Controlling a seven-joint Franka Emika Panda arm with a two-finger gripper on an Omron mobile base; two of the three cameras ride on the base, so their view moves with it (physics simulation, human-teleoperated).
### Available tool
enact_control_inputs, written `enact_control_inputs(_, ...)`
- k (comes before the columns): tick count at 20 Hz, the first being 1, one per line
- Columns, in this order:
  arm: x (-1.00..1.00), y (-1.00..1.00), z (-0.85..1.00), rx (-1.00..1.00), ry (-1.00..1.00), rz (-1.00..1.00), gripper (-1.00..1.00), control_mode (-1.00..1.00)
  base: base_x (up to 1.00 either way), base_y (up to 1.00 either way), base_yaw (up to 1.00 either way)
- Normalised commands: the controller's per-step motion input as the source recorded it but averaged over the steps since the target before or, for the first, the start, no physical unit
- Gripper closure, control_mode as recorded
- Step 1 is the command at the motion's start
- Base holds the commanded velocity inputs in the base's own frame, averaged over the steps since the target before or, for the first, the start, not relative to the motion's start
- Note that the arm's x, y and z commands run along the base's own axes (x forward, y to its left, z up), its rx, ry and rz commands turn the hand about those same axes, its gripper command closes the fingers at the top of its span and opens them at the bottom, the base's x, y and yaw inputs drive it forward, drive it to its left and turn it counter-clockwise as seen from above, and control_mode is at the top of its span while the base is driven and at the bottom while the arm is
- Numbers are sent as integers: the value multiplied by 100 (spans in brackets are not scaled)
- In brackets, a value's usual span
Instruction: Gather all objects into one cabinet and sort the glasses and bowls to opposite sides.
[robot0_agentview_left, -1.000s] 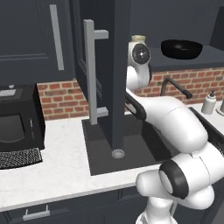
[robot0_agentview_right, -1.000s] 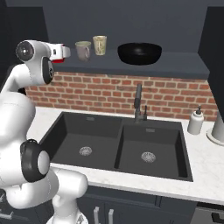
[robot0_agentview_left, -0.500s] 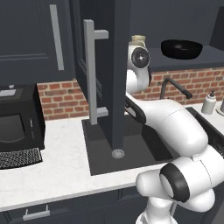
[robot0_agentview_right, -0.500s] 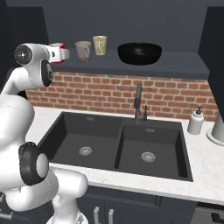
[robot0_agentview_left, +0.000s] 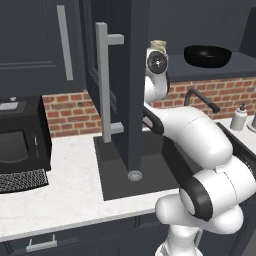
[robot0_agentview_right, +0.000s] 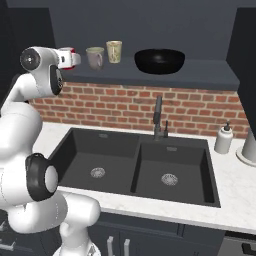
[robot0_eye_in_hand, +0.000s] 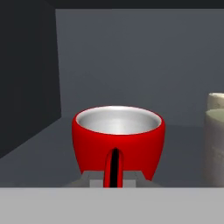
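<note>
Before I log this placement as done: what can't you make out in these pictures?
- Gripper fingers: in the right base view the hand blocks them.
- Whether the cup rests on the shelf: its base is hidden behind the gripper in the hand view.
- Mugs: in the hand view the right edge crops them.
- Cabinet interior: in the left base view the open door hides it.
</note>
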Motion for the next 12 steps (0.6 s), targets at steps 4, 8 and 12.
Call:
enact_control_inputs(4,42,7,0,0,0,0,100,-100,0,0,0)
enact_control_inputs(8,40,8,0,0,0,0,100,-100,0,0,0)
enact_control_inputs(12,38,10,0,0,0,0,100,-100,0,0,0)
